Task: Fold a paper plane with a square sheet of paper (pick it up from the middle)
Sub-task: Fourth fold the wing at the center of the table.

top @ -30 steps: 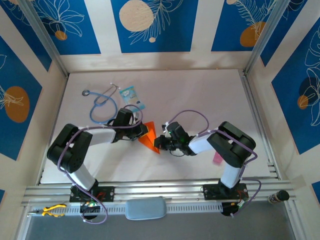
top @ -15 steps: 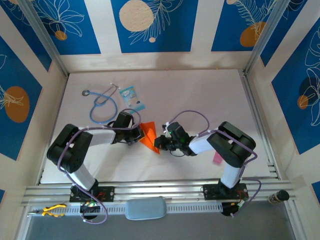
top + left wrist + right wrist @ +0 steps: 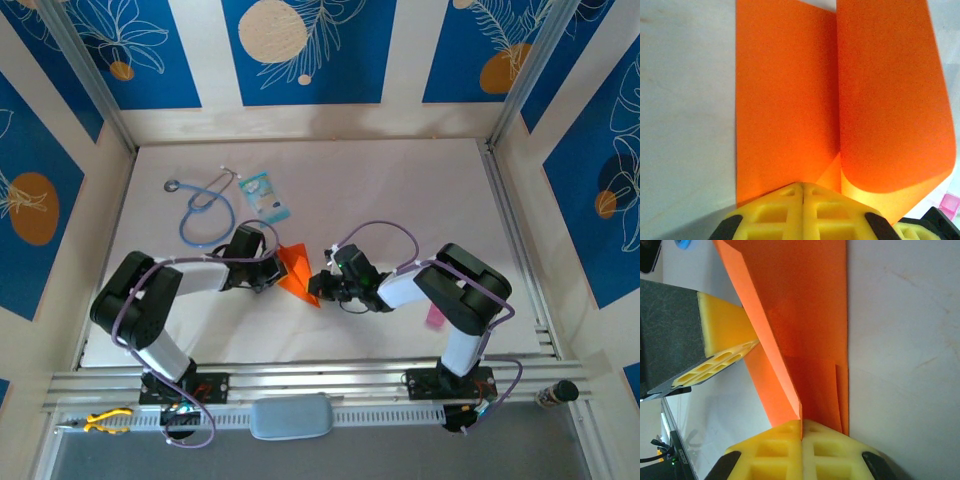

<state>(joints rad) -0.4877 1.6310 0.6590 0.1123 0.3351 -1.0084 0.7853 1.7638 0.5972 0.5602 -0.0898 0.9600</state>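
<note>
The half-folded orange paper (image 3: 296,270) lies on the worktop (image 3: 400,190) right between both claws, with its long fold running straight ahead of each. The left claw (image 3: 803,187) is pressed together and touches the paper's near edge. The right claw (image 3: 801,423), just as close, pinches the raised flap.

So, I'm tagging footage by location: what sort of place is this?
Probably a robot test cell in a lab: a left arm and right arm bolted to an aluminium rail, a white table boxed in by blue patterned panels, and props like a stethoscope and orange paper.
</note>
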